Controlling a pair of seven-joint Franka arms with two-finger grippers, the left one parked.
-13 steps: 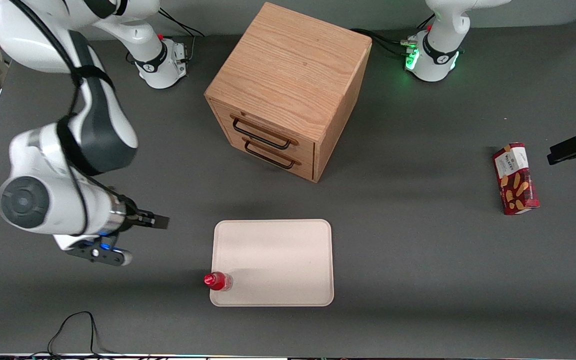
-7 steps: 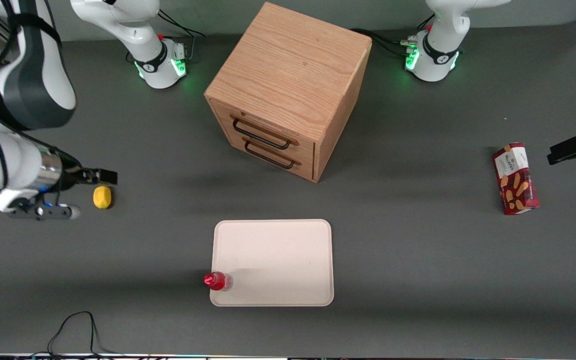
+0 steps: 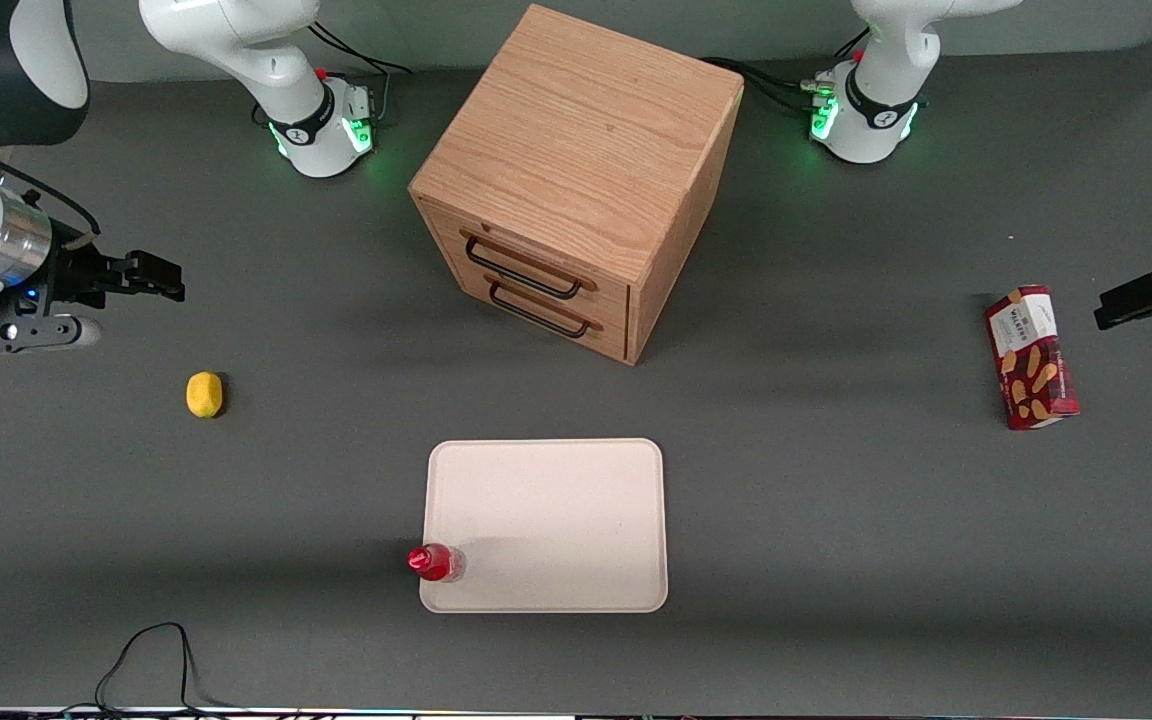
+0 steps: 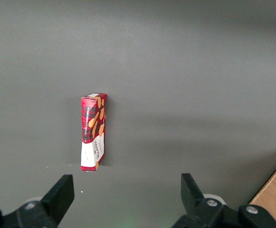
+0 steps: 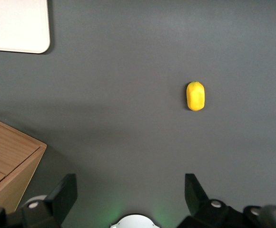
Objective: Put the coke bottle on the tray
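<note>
The coke bottle (image 3: 435,562), small and red with a red cap, stands upright on the tray's near corner toward the working arm's end. The tray (image 3: 556,510) is a large flat cream rectangle lying nearer the front camera than the wooden cabinet; one rounded corner of the tray (image 5: 28,28) shows in the right wrist view. My gripper (image 3: 164,277) hangs high at the working arm's end of the table, well away from the bottle, open with nothing between its fingers (image 5: 64,192). The bottle does not show in the right wrist view.
A wooden two-drawer cabinet (image 3: 576,180) stands mid-table, farther from the camera than the tray. A yellow lemon-like object (image 3: 204,394) lies on the table below my gripper (image 5: 195,95). A red snack box (image 3: 1030,357) lies toward the parked arm's end.
My arm has swung away from the tray toward the working arm's end and risen, uncovering the yellow object. The bottle and tray have not moved.
</note>
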